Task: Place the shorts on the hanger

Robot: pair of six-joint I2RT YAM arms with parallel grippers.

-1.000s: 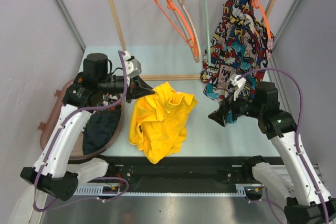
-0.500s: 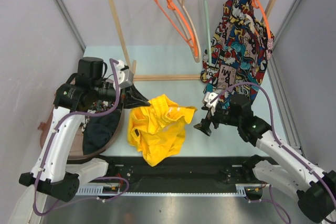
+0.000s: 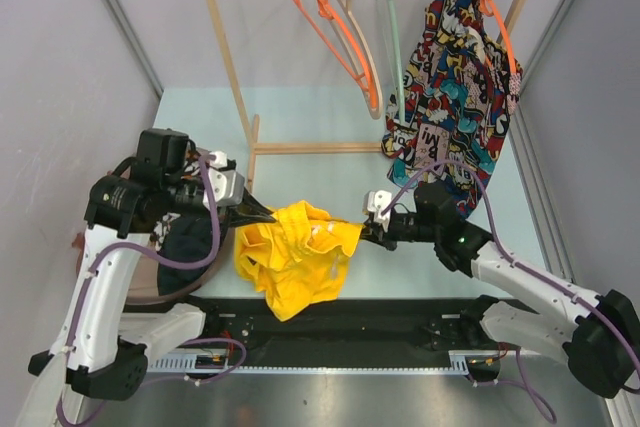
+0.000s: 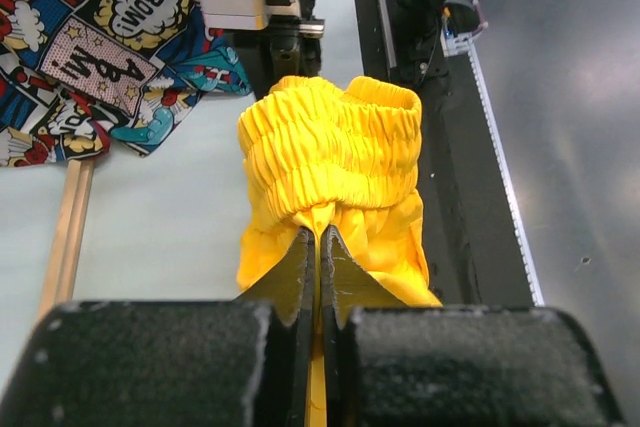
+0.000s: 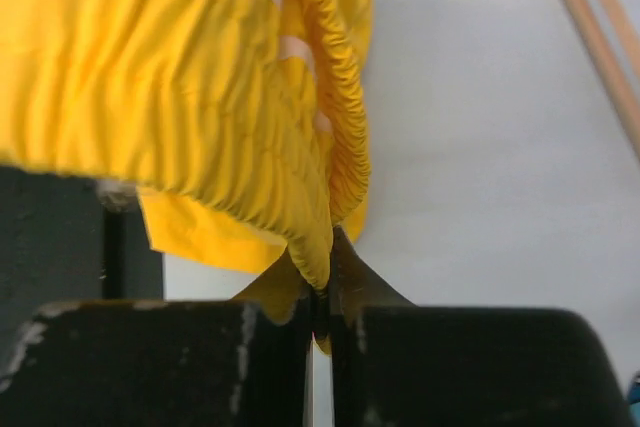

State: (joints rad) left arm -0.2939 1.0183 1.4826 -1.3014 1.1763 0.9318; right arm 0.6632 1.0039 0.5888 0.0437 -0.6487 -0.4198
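Lower centre, left pincer and right pincer each clamp the shorts by the waistband, likely to spread it

Colour survey — garments, hangers, table and arms.
The shorts are solid bright yellow, with whitish marks at the waistband. The hanger is pale mint green; beside it hang orange hangers and a beige hanger. The hanging garment carries a multicolour comic print — red, blue, yellow and white with black outlines. The rack is light natural wood and the table pale blue-green. The arms are white with black joints and purple cables.
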